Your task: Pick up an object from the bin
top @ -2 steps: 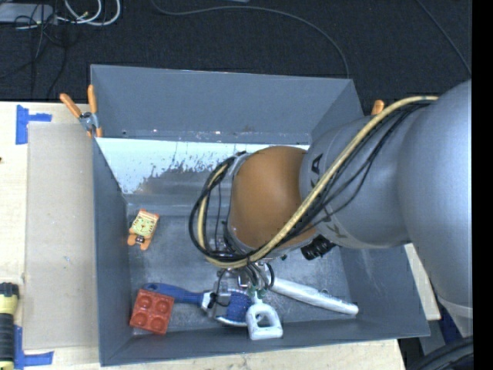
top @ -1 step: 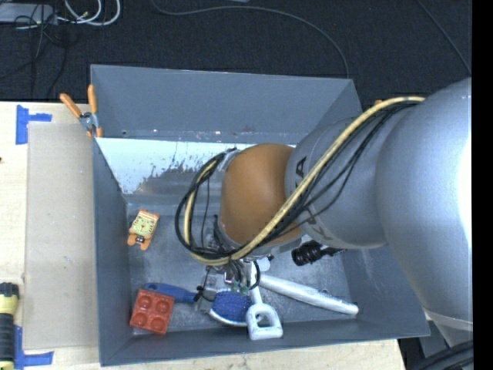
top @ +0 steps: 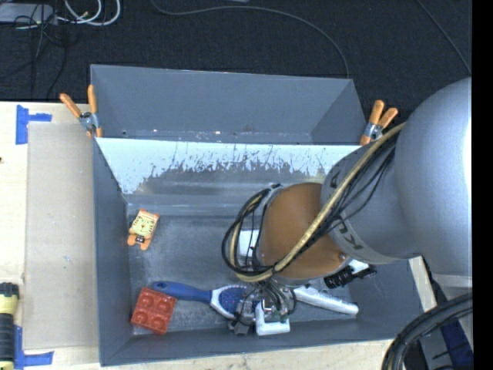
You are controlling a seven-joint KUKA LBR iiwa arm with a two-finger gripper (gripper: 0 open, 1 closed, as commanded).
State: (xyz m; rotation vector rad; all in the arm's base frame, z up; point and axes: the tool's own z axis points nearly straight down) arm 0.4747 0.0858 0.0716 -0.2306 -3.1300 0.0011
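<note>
1. Blue brush (top: 196,294): lies on bin (top: 231,106) floor nr front wall, handle pointing left, white-bristle head just beside gripper (top: 259,318).
2. Gripper: low at brush head, front-centre; open or closed, can't tell, wrist cover (top: 296,230) + cables (top: 245,241) block it.
3. White elongated piece (top: 333,301): just right of gripper.
4. Red studded brick (top: 152,311): front-left, by handle end.
5. Small yellow-orange item (top: 143,228): well apart, left side.

- Grey metal bin (top: 192,233).
- Red building brick (top: 152,310) in its lower-left corner.
- Blue-handled brush (top: 192,292) just beside the brick.
- Small yellow toy (top: 142,229) near the left wall.
</note>
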